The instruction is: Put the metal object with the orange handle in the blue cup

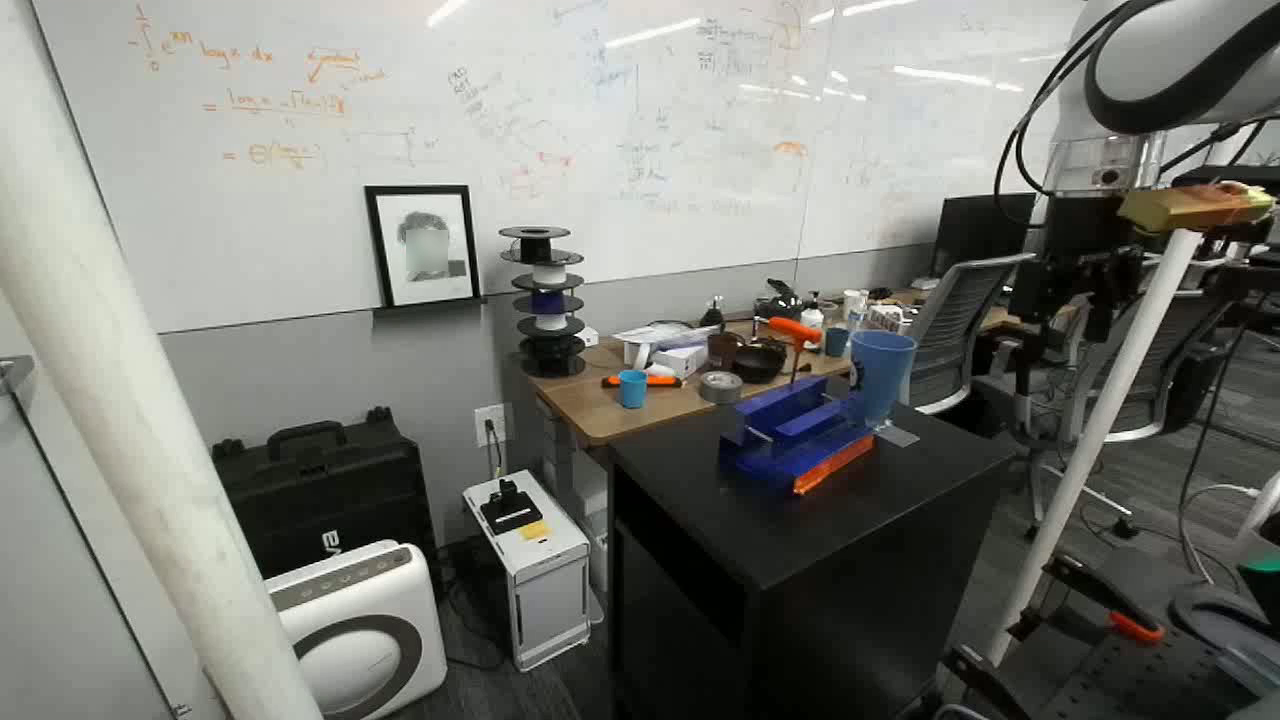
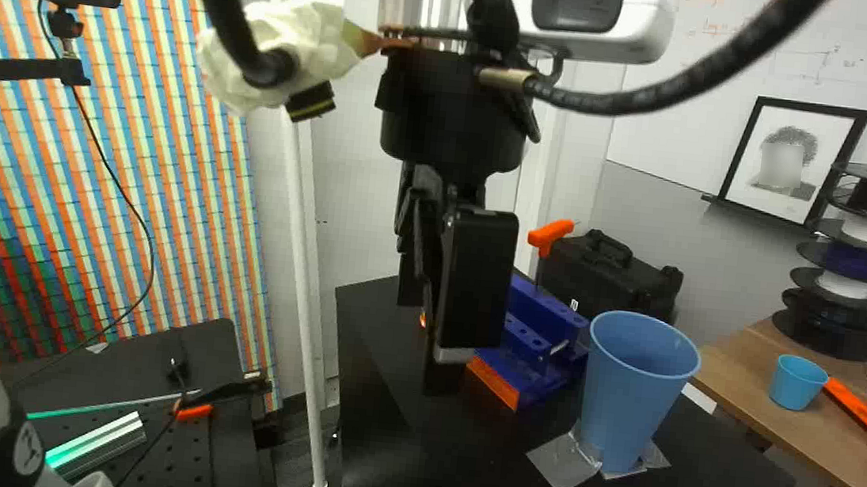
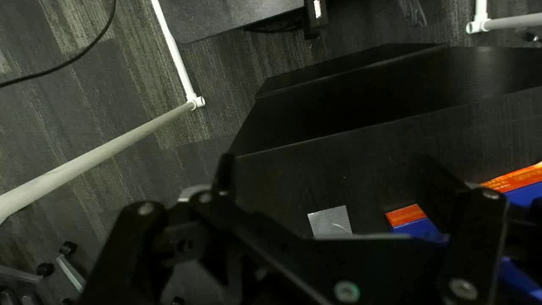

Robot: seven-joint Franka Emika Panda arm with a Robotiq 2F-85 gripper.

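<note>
The metal tool with the orange handle (image 1: pixel 797 332) stands upright in the dark blue holder (image 1: pixel 790 425), handle on top. Its handle also shows in an exterior view (image 2: pixel 549 236); its lower shaft is hidden. The tall blue cup (image 1: pixel 882 378) stands upright beside the holder, taped to the black cabinet. It also shows in an exterior view (image 2: pixel 631 402). In the wrist view neither tool nor cup shows. My gripper (image 2: pixel 444 360) points down above the cabinet, apart from tool and cup. In the wrist view its fingers (image 3: pixel 326 169) stand wide apart with nothing between them.
The holder has an orange front strip and shows partly in the wrist view (image 3: pixel 417 228). Grey tape (image 2: pixel 565 459) lies at the cup's foot. A white pole (image 2: pixel 304 263) stands beside the black cabinet (image 1: pixel 690 480). A small light blue cup (image 1: pixel 632 389) stands on the wooden desk (image 1: pixel 590 412).
</note>
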